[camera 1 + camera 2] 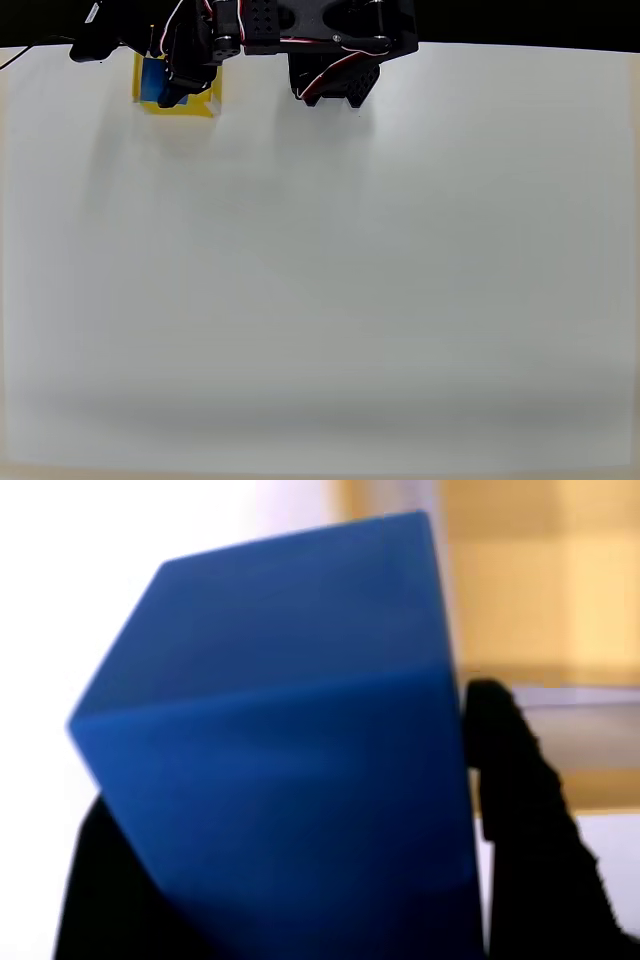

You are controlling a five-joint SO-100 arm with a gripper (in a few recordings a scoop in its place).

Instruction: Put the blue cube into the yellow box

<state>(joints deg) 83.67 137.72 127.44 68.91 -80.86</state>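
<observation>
Wrist view, nearest first: my black two-finger pincer [290, 880] is clenched on the small matte bright-blue cube [280, 750], one dark finger [520, 810] pressed on its right face, the other a dark mass at its lower left. The blue cube sits tilted, one corner edge toward the lens, very close and blurred. Behind the cube, upper right, lies the yellow floor of the square open-topped yellow box [540, 590] with a pale wall edge crossing below it.

Overhead view: my pincer [172, 85] hangs over the yellow box [200, 103] at the table's far left corner. The blue cube [153, 78] shows at the box's left part, held between my fingers; whether it touches the box floor I cannot tell. Box walls are half hidden by my black arm [300, 30]. The white matte table [320, 300] spreads out wide on the near side of the box.
</observation>
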